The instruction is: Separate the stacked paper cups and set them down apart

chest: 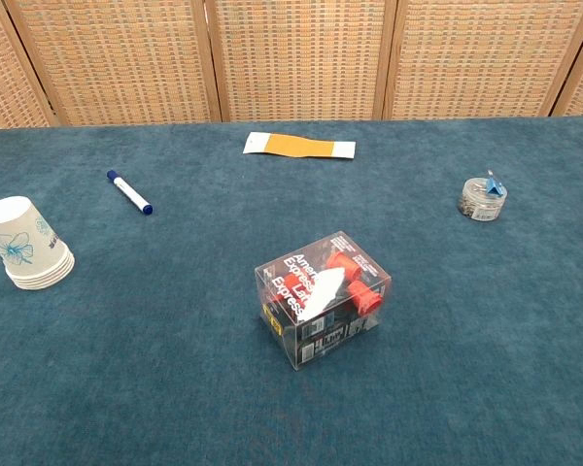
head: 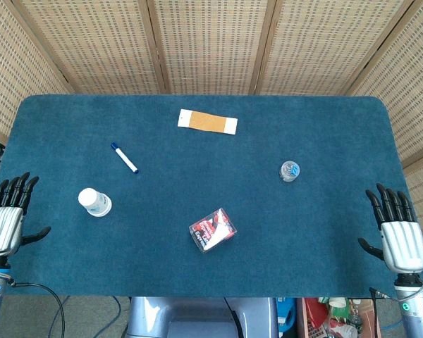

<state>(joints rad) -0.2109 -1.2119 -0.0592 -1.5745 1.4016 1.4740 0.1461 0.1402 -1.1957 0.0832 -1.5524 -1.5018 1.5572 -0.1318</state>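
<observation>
A stack of white paper cups (head: 94,202) with a blue flower print stands upside down on the blue table, near its left side; in the chest view the cups (chest: 27,245) show several nested rims at the base. My left hand (head: 5,217) hovers at the table's left edge, fingers apart and empty, a short way left of the stack. My right hand (head: 397,233) is at the right edge, fingers spread, holding nothing. Neither hand appears in the chest view.
A clear plastic box (head: 213,229) with red items sits front centre. A blue-capped marker (head: 125,158) lies behind the cups. An orange and white strip (head: 208,122) lies at the back. A small clear container (head: 289,171) sits at right.
</observation>
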